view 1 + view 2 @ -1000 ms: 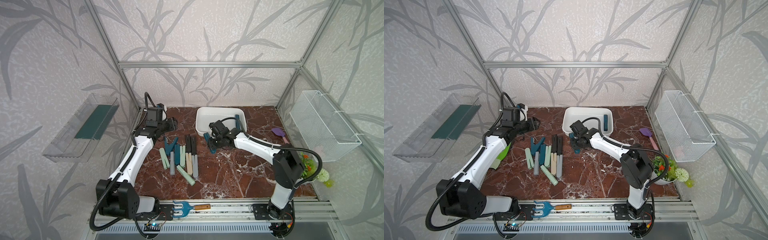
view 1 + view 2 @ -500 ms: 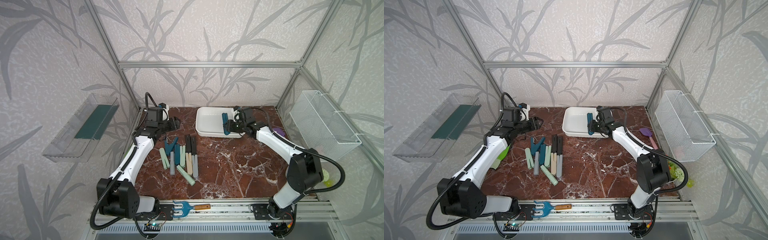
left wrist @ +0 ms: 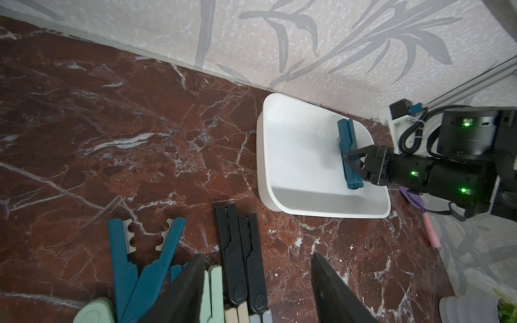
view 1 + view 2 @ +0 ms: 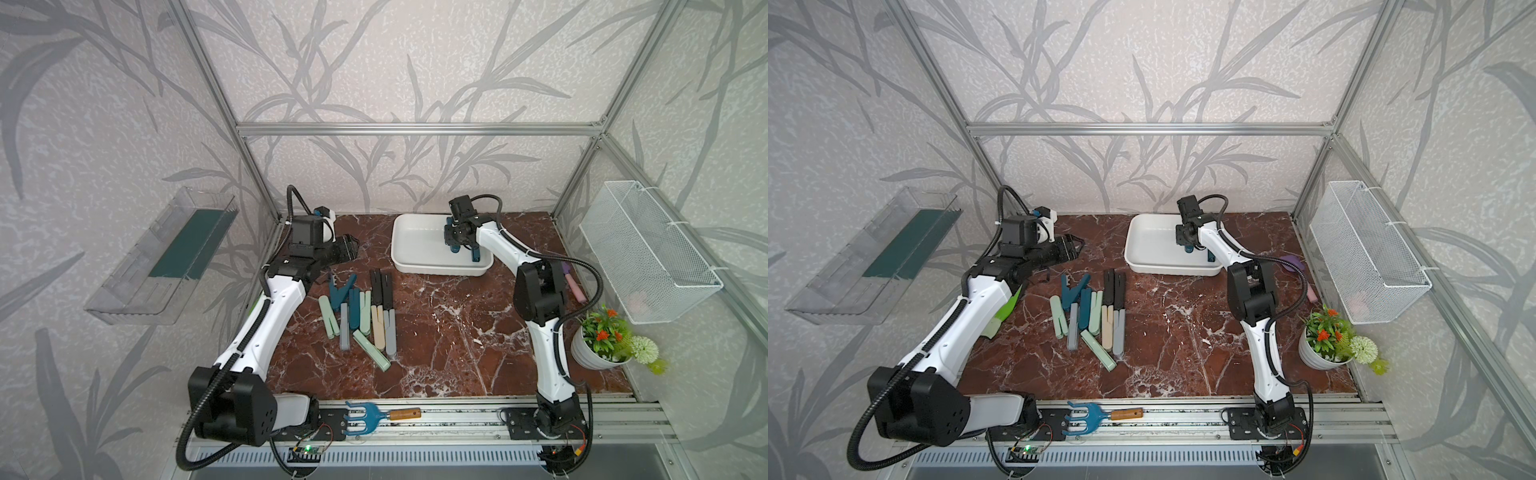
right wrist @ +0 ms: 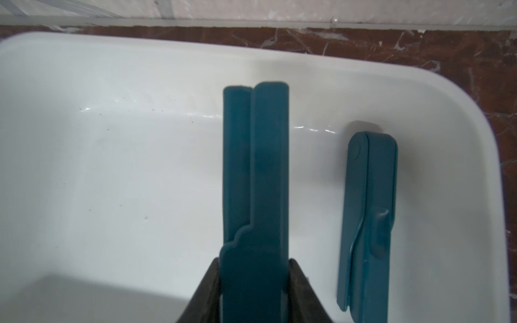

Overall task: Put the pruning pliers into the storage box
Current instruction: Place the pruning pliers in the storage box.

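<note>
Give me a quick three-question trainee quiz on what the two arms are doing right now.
1. True or false: the right claw grips a teal pruning pliers over the storage box.
2. Besides that one, how many pliers lie in the box? A none, B one, C four.
3. Fill in: the left claw stands ___, holding nothing.
Key: 1 true; 2 B, the lying pliers; 3 open.

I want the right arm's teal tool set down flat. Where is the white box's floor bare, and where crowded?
Bare: the storage box floor between the held teal pliers and the wall toward the left arm. Crowded: the opposite strip, where a second teal pliers lies beside that wall.
</note>
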Robot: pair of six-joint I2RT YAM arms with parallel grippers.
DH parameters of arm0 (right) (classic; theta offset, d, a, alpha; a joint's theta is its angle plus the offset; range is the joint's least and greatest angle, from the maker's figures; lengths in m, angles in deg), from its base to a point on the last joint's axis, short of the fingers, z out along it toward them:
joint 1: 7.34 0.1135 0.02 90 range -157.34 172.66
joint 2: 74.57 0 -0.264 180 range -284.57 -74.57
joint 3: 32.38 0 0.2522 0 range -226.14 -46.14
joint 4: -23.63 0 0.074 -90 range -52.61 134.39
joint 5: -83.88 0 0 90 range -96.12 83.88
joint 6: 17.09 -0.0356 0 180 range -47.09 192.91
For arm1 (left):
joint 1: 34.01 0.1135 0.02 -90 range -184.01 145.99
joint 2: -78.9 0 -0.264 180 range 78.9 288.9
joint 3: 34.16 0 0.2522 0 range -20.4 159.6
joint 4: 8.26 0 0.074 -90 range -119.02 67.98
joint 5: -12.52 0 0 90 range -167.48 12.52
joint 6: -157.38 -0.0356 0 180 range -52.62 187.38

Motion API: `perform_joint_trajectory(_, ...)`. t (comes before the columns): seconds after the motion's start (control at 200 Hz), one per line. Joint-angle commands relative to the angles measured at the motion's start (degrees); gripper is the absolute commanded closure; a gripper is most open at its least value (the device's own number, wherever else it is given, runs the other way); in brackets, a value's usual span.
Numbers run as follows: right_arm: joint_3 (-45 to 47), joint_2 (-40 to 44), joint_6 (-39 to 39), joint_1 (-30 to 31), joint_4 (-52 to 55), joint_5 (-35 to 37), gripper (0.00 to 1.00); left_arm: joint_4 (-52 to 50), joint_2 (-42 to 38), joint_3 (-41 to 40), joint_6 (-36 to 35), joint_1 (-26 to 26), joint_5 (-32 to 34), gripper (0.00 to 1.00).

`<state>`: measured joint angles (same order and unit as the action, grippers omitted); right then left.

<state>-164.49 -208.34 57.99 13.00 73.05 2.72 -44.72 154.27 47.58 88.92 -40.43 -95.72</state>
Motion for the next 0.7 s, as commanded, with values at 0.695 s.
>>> perform_joint_trajectory(0.695, -7.9, -9.1, -2.5, -4.8, 6.9, 4.2, 0.76, -1.9, -0.7, 0.7, -1.4, 0.0, 1.7, 0.39)
